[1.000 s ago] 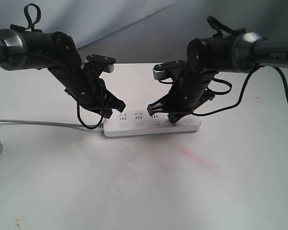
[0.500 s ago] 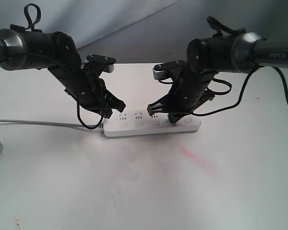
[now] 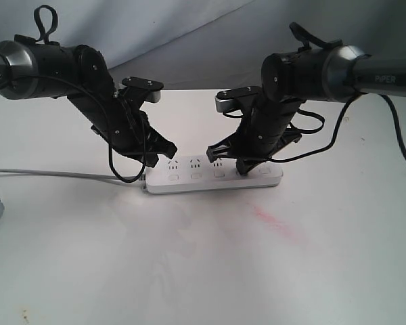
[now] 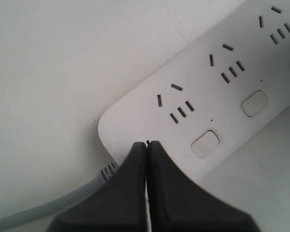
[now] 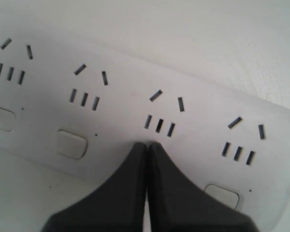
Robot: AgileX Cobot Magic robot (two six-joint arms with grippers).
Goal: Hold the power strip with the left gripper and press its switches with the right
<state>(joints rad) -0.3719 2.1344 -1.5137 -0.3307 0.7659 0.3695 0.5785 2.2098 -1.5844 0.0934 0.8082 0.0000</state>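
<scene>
Lying on the table point(image 3: 203, 277), the power strip point(image 3: 213, 177) sends its grey cord point(image 3: 54, 174) to nine o'clock, with a pink smear point(image 3: 277, 223) at five. The wrist views show the left gripper point(image 4: 146, 143) and the right gripper point(image 5: 147, 143) pinched together, the right one covering one of the switches point(image 5: 71, 143).

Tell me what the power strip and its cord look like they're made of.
The power strip looks like smooth moulded white plastic, with a satin sheen and rounded edges. Its cord seems to have a matte grey rubbery or PVC jacket, ribbed where it enters.
</scene>
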